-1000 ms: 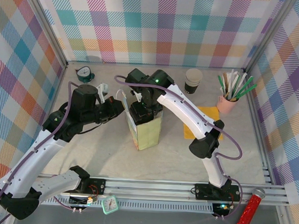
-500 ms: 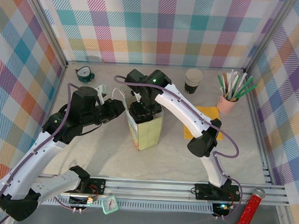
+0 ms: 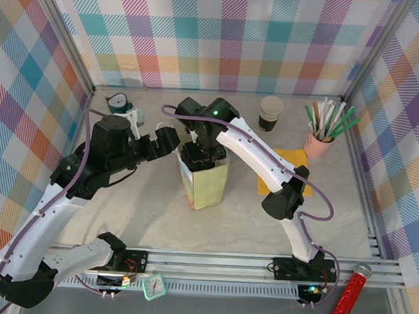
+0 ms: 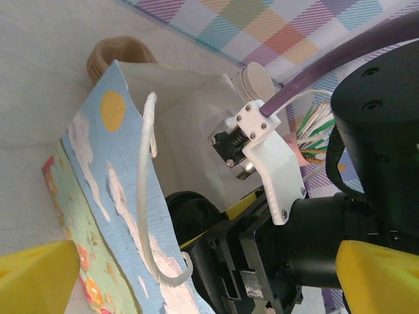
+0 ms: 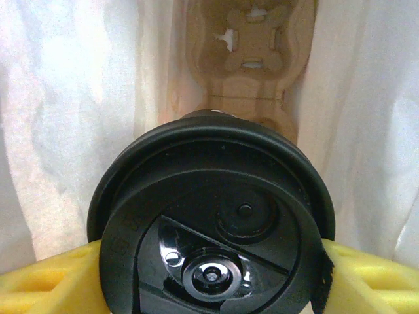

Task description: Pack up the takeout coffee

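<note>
Paper bag (image 3: pixel 206 185), yellow-green from above, stands mid-tabletop (image 3: pixel 319 228). The left gripper (image 3: pixel 169 137) sits just beside the bag's left rim, jaws wide and holding nothing. The right gripper (image 3: pixel 199 158) reaches down into its mouth.

From the left wrist, the white handle (image 4: pixel 143 183) hangs free between the yellow pads (image 4: pixel 33 278).

From the right wrist, the coffee (image 5: pixel 213 226) is clamped at its lid by the right jaws, inside the bag, with the pulp carrier (image 5: pixel 252 59) below. Whether it is seated yet I cannot tell.

The step in hand is lowering the cup. Next, I judge, it needs setting upright in a carrier well before those jaws part.
</note>
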Robot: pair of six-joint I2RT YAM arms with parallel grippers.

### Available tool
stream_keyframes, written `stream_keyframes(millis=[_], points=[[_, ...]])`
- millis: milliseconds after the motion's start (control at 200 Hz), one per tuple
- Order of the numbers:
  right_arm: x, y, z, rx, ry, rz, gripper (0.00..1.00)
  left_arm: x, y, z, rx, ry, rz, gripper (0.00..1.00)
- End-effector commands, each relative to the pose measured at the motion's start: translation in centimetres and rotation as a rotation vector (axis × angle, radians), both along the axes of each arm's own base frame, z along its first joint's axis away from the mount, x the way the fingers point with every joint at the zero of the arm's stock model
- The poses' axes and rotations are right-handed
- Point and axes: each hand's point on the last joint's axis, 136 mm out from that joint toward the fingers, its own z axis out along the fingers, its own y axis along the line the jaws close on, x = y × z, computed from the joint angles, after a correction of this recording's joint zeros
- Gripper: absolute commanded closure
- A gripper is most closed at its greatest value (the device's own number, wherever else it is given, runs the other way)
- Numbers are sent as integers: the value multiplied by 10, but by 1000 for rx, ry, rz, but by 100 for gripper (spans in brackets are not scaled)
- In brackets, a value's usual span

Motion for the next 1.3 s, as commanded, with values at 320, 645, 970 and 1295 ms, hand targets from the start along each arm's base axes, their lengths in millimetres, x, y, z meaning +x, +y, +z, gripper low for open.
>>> stream_keyframes(millis=[320, 645, 970, 1295], points=[[-14, -27, -12, -106, 122, -48, 29, 14, 58, 46, 115, -114, 185, 0], [-10, -30, -16, -104, 147, -66, 30, 39, 106, 7, 201, 1, 374, 0], [-10, -27, -20, -93, 174, -90, 30, 51, 106, -67, 260, 131, 367, 0], [-14, -24, -25, -93, 197, -94, 30, 53, 100, -82, 241, 162, 350, 0]])
